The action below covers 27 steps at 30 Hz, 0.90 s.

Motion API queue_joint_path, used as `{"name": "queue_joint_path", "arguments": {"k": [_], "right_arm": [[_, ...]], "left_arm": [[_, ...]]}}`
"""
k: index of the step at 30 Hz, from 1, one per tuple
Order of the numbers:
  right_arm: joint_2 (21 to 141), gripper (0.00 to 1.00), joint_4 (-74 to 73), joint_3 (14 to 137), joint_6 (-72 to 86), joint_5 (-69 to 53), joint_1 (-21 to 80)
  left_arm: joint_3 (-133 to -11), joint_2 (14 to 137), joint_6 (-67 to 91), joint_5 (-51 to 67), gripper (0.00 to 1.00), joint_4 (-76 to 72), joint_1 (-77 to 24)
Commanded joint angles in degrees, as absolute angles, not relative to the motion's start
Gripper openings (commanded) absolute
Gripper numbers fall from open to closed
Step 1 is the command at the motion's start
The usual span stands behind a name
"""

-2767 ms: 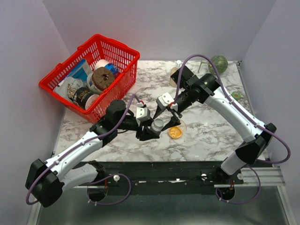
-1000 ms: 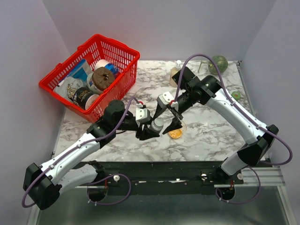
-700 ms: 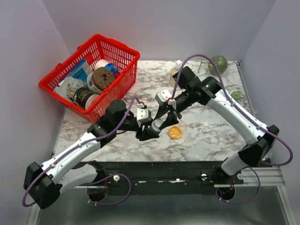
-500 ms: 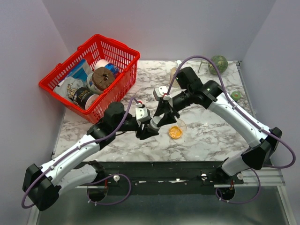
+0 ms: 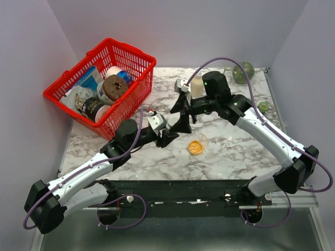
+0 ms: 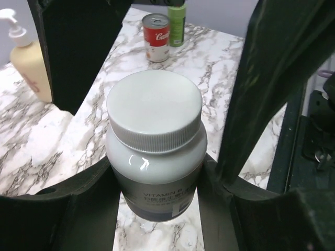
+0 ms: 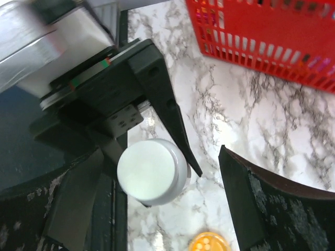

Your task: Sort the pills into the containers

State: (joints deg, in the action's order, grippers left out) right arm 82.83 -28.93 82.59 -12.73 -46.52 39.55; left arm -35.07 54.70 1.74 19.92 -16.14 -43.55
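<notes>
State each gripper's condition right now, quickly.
Left gripper: closed on the small white plastic pill bottle.
Right gripper: open, holding nothing.

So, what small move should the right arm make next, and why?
Probably lower the open right claw over the white cap and close on it, to twist it off. The left claw holds the bottle, its cap on, and the orange pills lie in the dish.

left arm point(image 5: 84, 172) extended; left jaws clamped | right arm point(image 5: 264, 130) arched across; right jaws wide apart
</notes>
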Motion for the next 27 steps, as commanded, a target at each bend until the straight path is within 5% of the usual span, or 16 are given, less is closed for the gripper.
{"name": "queue_joint_path", "arguments": {"k": [1,9,18,25,27], "right_arm": [[82.08,1.00,-44.23,90.16,-33.61,-60.96,39.11],[88.67,0.99,-66.69,99.92,-59.31,-66.18,39.90],[88.86,0.89,-63.82,95.63,-54.59,-59.86,43.15],[88.24,0.59,-59.33,93.25,-50.98,-57.31,43.42],[87.80,0.59,-58.10,91.86,-49.84,-56.17,43.68]], "left_arm": [[-35.16,51.68,0.26,34.52,0.00,-15.66,-41.05],[-38.67,51.50,-2.99,45.44,0.00,-7.74,-39.90],[-40.25,53.70,-3.43,44.65,0.00,-7.82,-39.64],[-40.34,53.96,-2.82,42.02,0.00,-8.26,-39.64],[-40.25,53.70,-2.03,40.44,0.00,-9.05,-39.64]]}}
